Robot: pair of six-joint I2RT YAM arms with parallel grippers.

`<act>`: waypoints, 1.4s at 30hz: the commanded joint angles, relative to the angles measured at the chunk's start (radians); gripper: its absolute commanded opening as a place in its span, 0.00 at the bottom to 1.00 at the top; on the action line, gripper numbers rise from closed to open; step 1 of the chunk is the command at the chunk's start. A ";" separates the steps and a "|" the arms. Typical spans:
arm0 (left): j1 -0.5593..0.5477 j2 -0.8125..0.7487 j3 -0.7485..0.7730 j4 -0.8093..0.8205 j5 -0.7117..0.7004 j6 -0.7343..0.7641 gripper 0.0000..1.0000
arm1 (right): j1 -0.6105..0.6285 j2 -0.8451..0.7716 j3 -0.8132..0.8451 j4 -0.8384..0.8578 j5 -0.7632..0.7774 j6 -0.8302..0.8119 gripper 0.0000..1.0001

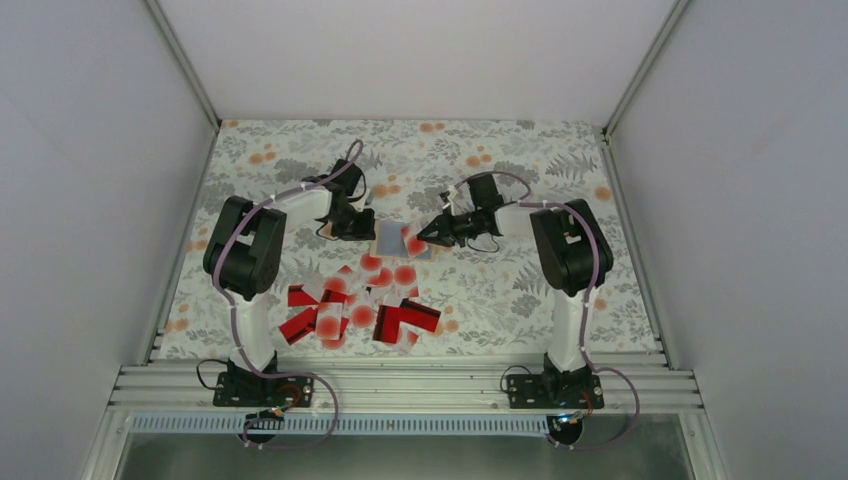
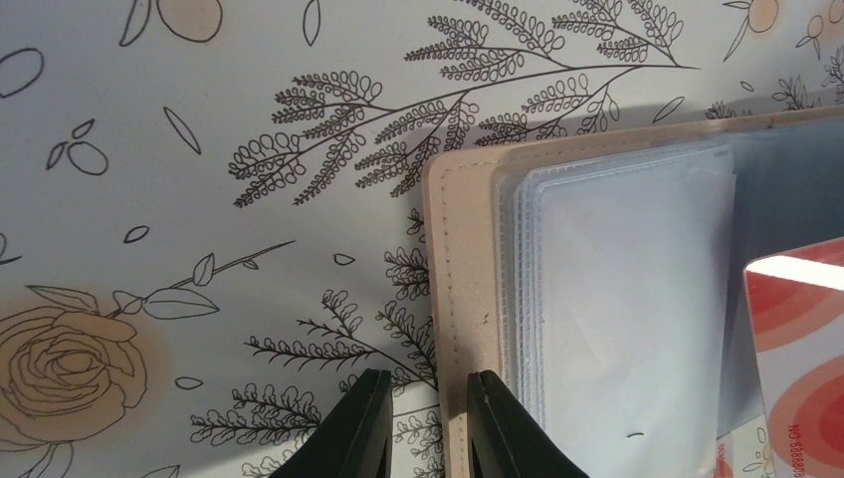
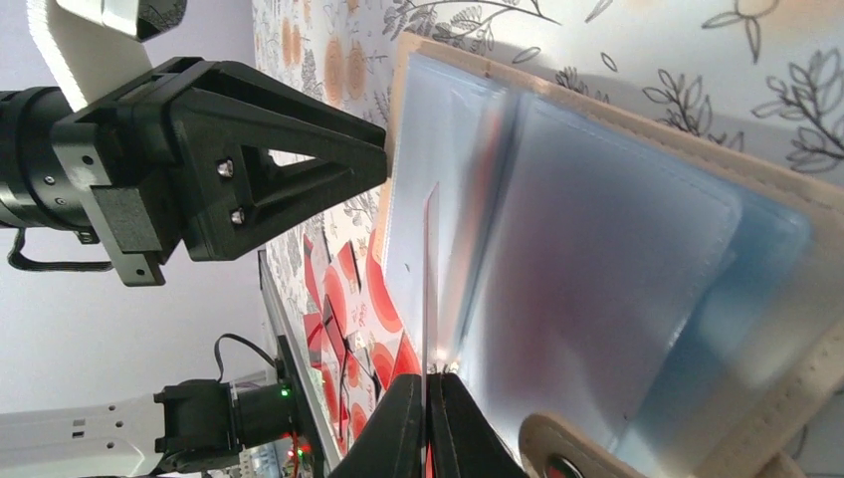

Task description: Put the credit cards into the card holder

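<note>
While my R claw (image 3: 430,383) pinches one red-dotted card (image 2: 796,368) edge-on at the card holder's (image 1: 388,236) clear sleeves (image 2: 617,299), my L claw (image 2: 428,378) sits narrowly apart, one finger (image 2: 498,428) on its tan edge. Holder lies open mid table (image 1: 520,160), blue-grey inside; other credit cards (image 1: 360,310) heaped nearer my bases (image 1: 262,385).

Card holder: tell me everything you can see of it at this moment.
The card holder lies open on the floral table between the two arms. Its cover looks like tan leather with a stitched edge; the inner face is blue-grey, and a stack of clear plastic sleeves is fanned on it. The left gripper, jaws slightly apart, stands at the stitched edge; contact is unclear. The right gripper, jaws shut on a red-dotted white card, holds that card edge-on at the sleeves.
</note>
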State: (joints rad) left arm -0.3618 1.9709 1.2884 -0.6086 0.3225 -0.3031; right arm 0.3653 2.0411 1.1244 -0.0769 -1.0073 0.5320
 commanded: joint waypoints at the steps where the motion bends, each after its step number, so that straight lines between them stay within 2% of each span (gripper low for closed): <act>1: 0.003 0.016 0.015 -0.003 0.016 0.012 0.21 | 0.009 0.030 0.042 -0.030 -0.025 -0.002 0.04; 15: 0.003 0.004 -0.014 0.010 0.017 0.007 0.20 | 0.011 -0.032 0.002 -0.108 0.046 0.005 0.04; 42: 0.003 0.010 -0.024 0.018 0.037 0.016 0.20 | 0.027 0.041 0.087 -0.119 -0.002 0.014 0.04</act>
State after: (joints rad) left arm -0.3618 1.9720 1.2819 -0.5976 0.3492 -0.3019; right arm 0.3817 2.0480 1.1728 -0.1783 -0.9833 0.5415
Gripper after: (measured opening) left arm 0.202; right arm 0.040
